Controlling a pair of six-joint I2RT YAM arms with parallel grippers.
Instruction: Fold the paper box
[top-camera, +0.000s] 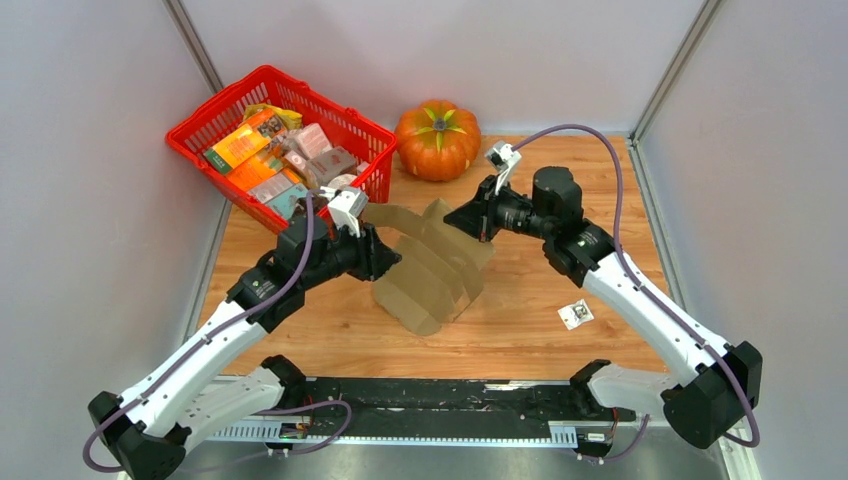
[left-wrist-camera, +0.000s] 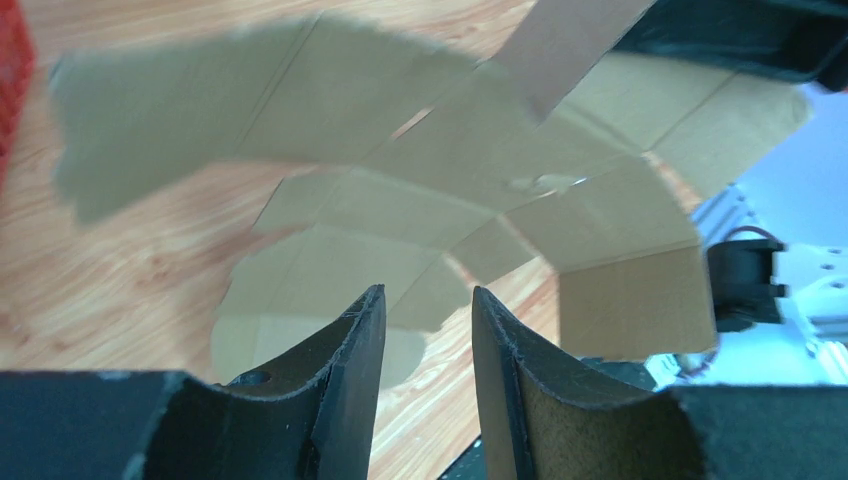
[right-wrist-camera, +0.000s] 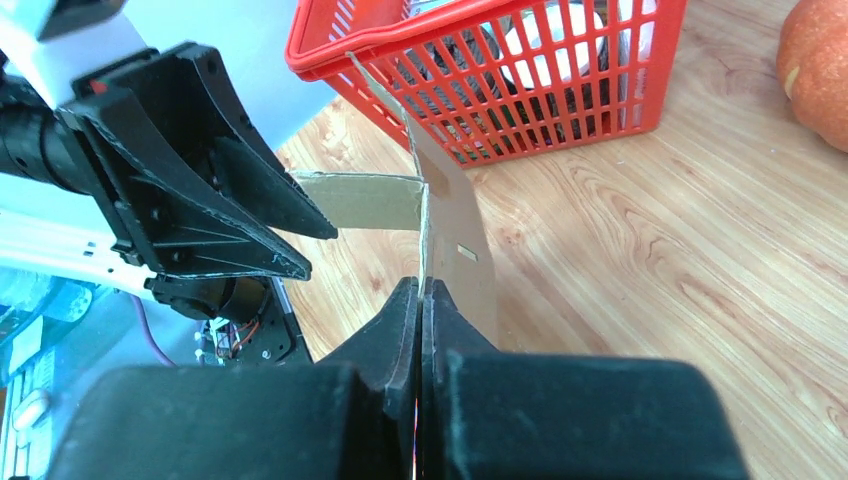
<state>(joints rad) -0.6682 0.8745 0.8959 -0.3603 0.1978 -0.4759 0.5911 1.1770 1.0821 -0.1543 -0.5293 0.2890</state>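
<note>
The paper box (top-camera: 430, 268) is a flat brown die-cut sheet with several flaps, tilted up off the table in the middle. My right gripper (top-camera: 478, 222) holds its upper right edge; in the right wrist view the jaws (right-wrist-camera: 421, 290) are pressed together on the thin cardboard (right-wrist-camera: 458, 235). My left gripper (top-camera: 396, 258) sits just left of the sheet. In the left wrist view its fingers (left-wrist-camera: 428, 300) stand apart with only table and the curved cardboard (left-wrist-camera: 450, 170) beyond them, nothing between. From the right wrist view the left gripper (right-wrist-camera: 320, 252) points at a flap.
A red basket (top-camera: 262, 80) full of colourful packages stands at the back left, close behind the left wrist. An orange pumpkin (top-camera: 437, 140) sits at the back centre. A small white card (top-camera: 575, 314) lies on the wood to the right.
</note>
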